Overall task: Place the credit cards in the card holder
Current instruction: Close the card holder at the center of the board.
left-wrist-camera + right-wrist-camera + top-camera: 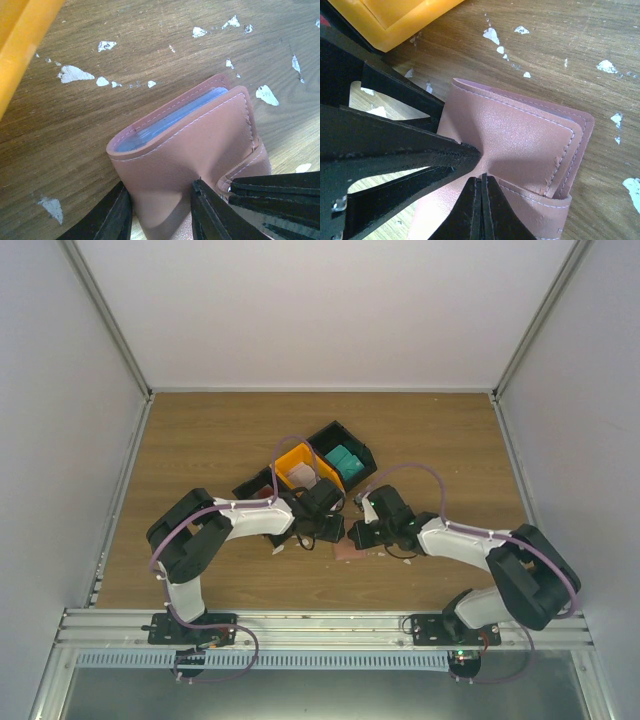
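Note:
The reddish-brown card holder (200, 135) lies folded on the wooden table, with light blue pockets showing at its open edge. My left gripper (160, 210) is shut on it, one finger on either side of the folded cover. My right gripper (482, 187) is shut on the holder's closing strap (540, 197), fingers pressed together. From above, both grippers (325, 530) (352, 533) meet over the card holder (347, 551) at mid-table. Teal credit cards (347, 462) sit in a black bin, and pale cards (302, 476) sit in the orange bin.
A row of bins stands just behind the grippers: an orange bin (300, 462) between black ones (345, 445). The orange bin's edge (20, 40) is close to the left gripper. Small white paper scraps (75, 74) dot the table. Walls enclose the table's sides and back.

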Motion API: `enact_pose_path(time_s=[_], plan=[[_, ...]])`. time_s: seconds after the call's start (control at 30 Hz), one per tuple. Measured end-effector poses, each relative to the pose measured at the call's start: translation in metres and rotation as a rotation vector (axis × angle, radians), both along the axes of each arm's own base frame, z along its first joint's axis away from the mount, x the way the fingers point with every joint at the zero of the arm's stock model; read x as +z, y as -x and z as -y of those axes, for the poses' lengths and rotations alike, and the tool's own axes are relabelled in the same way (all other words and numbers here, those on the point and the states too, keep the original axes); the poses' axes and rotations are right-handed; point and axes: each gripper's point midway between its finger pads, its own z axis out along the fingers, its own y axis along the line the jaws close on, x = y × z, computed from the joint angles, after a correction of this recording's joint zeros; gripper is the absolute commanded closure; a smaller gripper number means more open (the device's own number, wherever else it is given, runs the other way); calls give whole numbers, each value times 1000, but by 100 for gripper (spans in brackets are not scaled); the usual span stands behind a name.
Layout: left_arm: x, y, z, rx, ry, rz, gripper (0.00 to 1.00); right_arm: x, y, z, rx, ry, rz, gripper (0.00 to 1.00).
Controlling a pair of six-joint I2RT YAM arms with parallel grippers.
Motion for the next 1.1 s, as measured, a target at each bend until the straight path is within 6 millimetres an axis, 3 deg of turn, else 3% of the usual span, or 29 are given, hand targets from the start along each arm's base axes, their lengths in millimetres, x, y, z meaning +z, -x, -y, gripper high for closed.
enact_pose_path(time_s=[0.77,0.93,1.1], plan=[[-1,-1,0,1,-8,-19,66,-1,6,2,-55,-54,40,100],[-1,-1,0,0,-8,-25,66,-9,24,-6,-14,-62,-3,99],[-1,-1,0,0,-9,-29,66,-10,24,-6,-26,-69,-11,100]])
